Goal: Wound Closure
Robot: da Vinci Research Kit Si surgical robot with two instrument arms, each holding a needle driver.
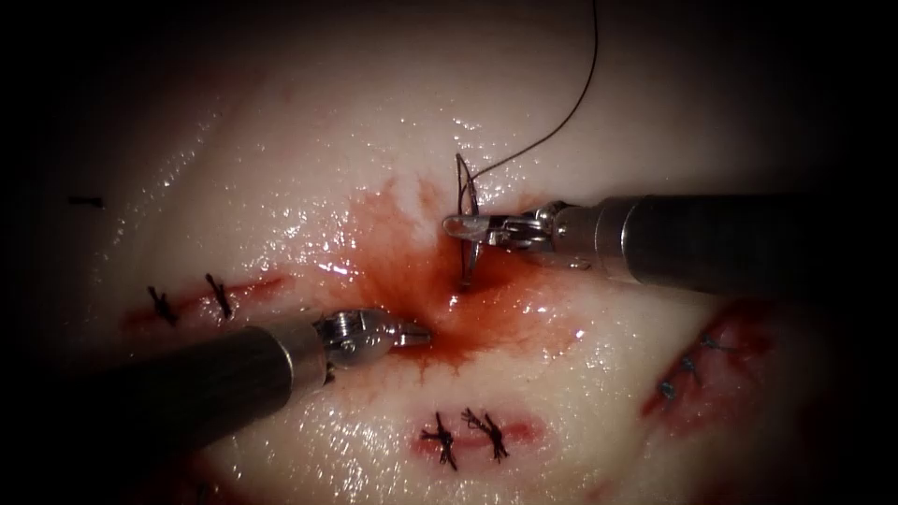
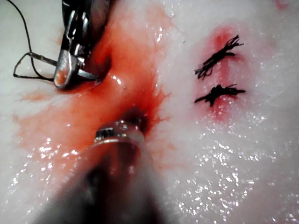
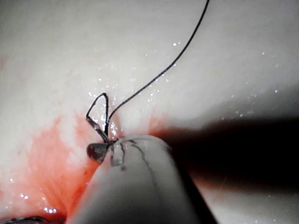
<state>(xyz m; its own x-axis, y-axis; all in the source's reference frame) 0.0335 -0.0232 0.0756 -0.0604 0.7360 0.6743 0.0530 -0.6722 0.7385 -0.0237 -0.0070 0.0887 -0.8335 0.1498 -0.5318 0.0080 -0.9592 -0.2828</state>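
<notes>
Red fluid (image 1: 440, 309): pooled on the tissue (image 1: 309, 140) around the cut (image 1: 456, 301), near the tissue's middle; also seen in the left wrist view (image 2: 126, 60) and the right wrist view (image 3: 46, 168).
Needle (image 1: 468, 245): held upright at about mid-curve by the right tool; its lower tip is seen at the cut's red pool, though whether it is in the tissue cannot be told. The swaged end stands above the jaws.
Thread (image 1: 571, 103): run from the needle's upper end toward the tissue's far edge; a small loop is seen at the needle in the right wrist view (image 3: 154, 77) and in the left wrist view (image 2: 25, 65).
Right tool (image 1: 463, 225): brought in from the right of the cut, jaws clamped together on the needle; it is also seen in the left wrist view (image 2: 65, 74) and the right wrist view (image 3: 98, 150).
Left tool (image 1: 416, 334): laid on the left of the cut, its tip at the edge of the pool; the jaws look pressed together, with nothing seen between them. Its tip is seen against the wet red tissue in the left wrist view (image 2: 117, 130).
Stitches: finished ones are seen toward the near edge (image 1: 465, 435), the left edge (image 1: 192, 301) and the right edge (image 1: 692, 365), well apart from the tools.
</notes>
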